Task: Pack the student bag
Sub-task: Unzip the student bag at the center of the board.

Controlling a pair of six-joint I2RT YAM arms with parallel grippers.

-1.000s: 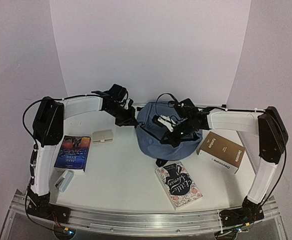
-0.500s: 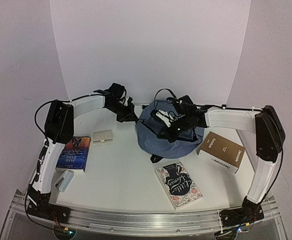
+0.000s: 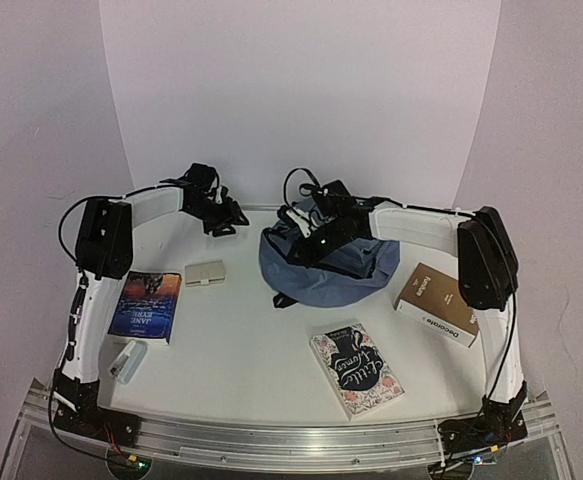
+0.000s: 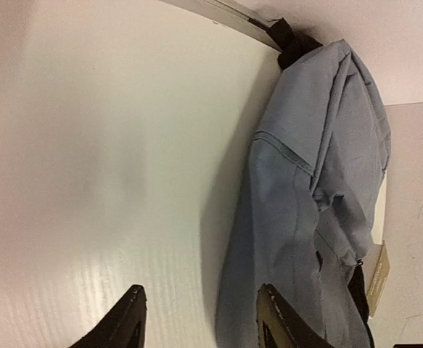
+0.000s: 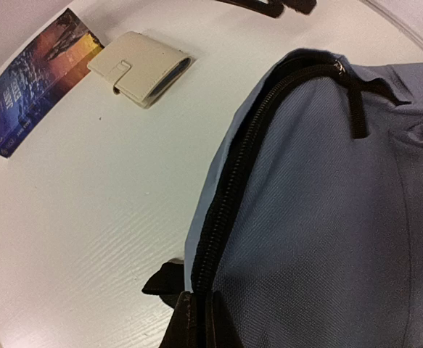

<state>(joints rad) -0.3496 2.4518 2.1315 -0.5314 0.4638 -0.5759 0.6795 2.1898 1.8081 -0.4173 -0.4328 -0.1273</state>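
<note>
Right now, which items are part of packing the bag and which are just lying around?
In play:
student bag
right gripper, shut on its zipper edge
left gripper, open, apart from it

Lying untouched (probably cargo later):
Jane Eyre book
floral-cover book
beige wallet
brown box
small white device

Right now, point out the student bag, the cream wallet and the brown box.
student bag (image 3: 336, 280): top external view, on its blue front fabric.
cream wallet (image 5: 140, 67): right wrist view, middle of its top face.
brown box (image 3: 441, 303): top external view, centre of its top.
</note>
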